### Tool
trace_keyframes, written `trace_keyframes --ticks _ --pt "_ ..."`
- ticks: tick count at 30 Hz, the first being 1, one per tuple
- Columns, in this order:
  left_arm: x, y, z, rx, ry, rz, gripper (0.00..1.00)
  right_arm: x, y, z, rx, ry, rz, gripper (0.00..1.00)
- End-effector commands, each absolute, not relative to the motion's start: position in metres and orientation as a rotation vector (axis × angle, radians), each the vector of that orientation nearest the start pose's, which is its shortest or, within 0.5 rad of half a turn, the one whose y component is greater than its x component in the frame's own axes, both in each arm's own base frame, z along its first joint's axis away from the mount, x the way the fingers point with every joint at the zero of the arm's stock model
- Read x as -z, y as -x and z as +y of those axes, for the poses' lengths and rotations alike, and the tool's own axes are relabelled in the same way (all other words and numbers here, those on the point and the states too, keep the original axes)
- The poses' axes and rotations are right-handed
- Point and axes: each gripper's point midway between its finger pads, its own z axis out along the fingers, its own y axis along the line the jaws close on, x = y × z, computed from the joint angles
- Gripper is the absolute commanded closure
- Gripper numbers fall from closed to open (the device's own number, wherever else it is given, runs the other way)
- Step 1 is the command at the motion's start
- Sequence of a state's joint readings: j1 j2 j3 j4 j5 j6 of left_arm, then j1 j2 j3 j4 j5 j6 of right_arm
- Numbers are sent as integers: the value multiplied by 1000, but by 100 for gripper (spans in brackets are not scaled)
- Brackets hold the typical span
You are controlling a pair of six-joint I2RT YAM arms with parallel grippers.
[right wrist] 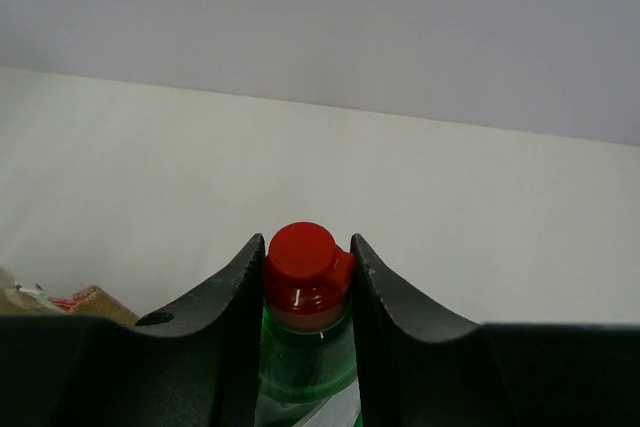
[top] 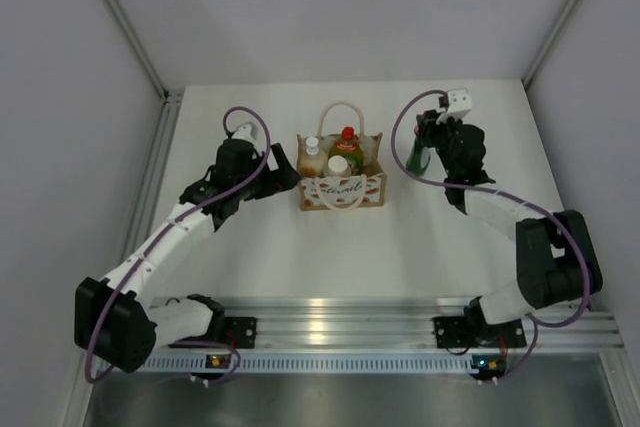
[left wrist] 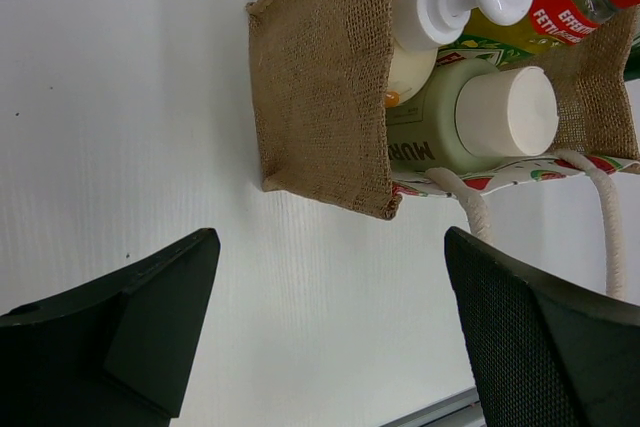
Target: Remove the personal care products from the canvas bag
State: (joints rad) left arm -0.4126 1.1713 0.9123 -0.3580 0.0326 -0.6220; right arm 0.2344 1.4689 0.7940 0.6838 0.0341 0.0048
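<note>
The right end effector pinches the dark green bottle by its red cap, with the fingers pressed against both sides. The bottle stands upright and outside the canvas bag, off the bag's right side with a gap between them; whether its base touches the white worktop cannot be told. The right arm rises from its base at the near edge, bends at an elbow pushed far out to the right, then reaches back and inward, with the wrist at the bottle. The left arm stretches diagonally from its near-left base. Its forearm runs low over the worktop and brings the left end effector just beside the bag's left wall. The fingers are spread wide, grip nothing, and do not touch the burlap. Three products remain upright inside the bag. The yellow-green bottle with a red cap stands toward the back, the cream bottle with a white pump nozzle on the left, and the pale cylinder with a white cap at the front, behind the lettered panel. One cream rope handle loops above the bag's far side and another hangs over the front.
</note>
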Motion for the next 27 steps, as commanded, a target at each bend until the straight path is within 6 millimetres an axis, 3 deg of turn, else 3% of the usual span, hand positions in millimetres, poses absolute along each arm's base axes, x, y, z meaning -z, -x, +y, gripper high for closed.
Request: trace_keyframes --ticks 1,6,8,10,11,14,19,22,27 --pt "-187 -319 -171 615 197 2201 2 -331 -457 102 -210 112 1175 100" --pt "-186 -319 -171 613 191 2203 2 -311 -460 102 -204 106 1205 97" --pt "-186 -319 -171 612 191 2203 2 -309 -459 102 -209 105 1210 78" --pt "-187 -319 -171 611 185 2202 2 -308 -458 101 -212 101 1210 70" --pt "-187 -319 -171 610 180 2202 2 -308 -457 102 -214 104 1212 59" --pt "-187 -318 -172 612 174 2201 2 -308 -456 101 -213 105 1224 38" --pt "-187 -319 -172 615 173 2203 2 -309 -454 101 -206 114 1252 27" --pt "-187 -318 -173 619 171 2203 2 -312 -450 105 -234 113 1276 25" --pt "-188 -317 -174 631 175 2203 2 -337 -423 141 -379 197 1286 27"
